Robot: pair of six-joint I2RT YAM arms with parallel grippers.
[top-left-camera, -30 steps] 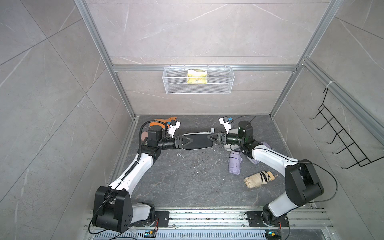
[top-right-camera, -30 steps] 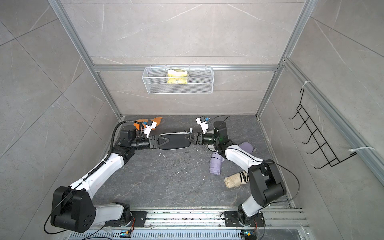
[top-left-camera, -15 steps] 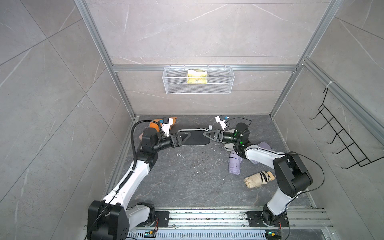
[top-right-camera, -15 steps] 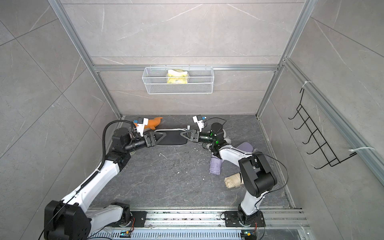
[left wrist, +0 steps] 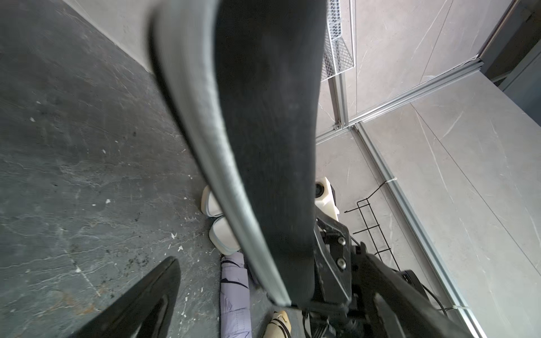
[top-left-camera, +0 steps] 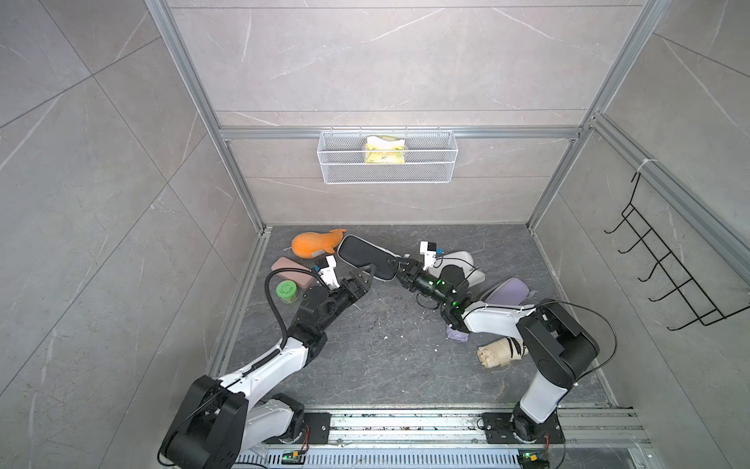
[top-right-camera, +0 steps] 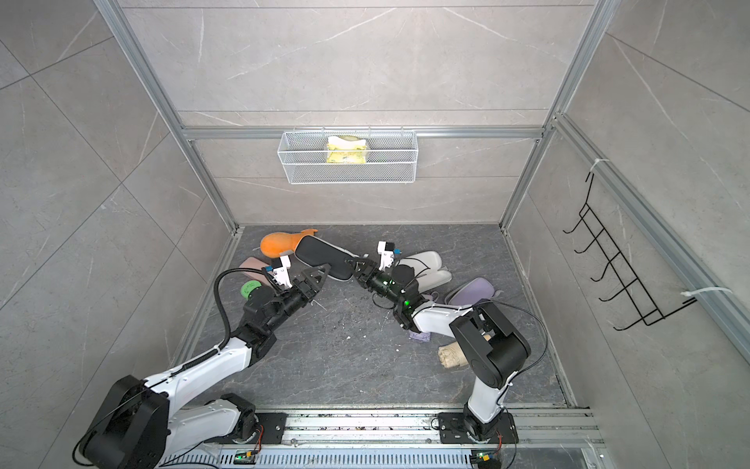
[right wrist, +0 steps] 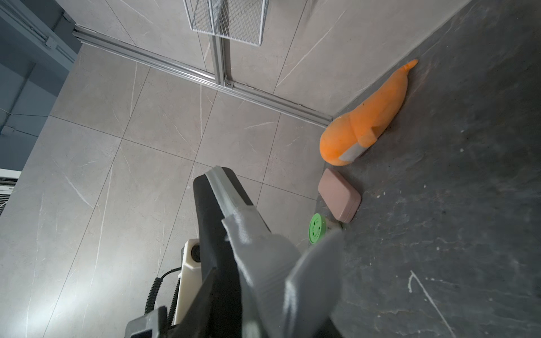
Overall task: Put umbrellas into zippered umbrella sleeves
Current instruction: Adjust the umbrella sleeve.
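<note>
The black zippered sleeve (top-left-camera: 362, 255) is pinched at one end in the narrowed right pincer (top-left-camera: 397, 266). The left pincer (top-left-camera: 365, 277) gapes wide just beside the sleeve's near edge and holds nothing. The lavender umbrella (top-left-camera: 457, 335) is mostly hidden under the right arm, the right wrist partly covers the cream sleeve (top-left-camera: 462, 260), and what is inside the black sleeve cannot be made out. A second ago the left pincer gripped the sleeve's other end; now it has let go, and that end lies close to the orange plush whale (top-left-camera: 314, 243).
</note>
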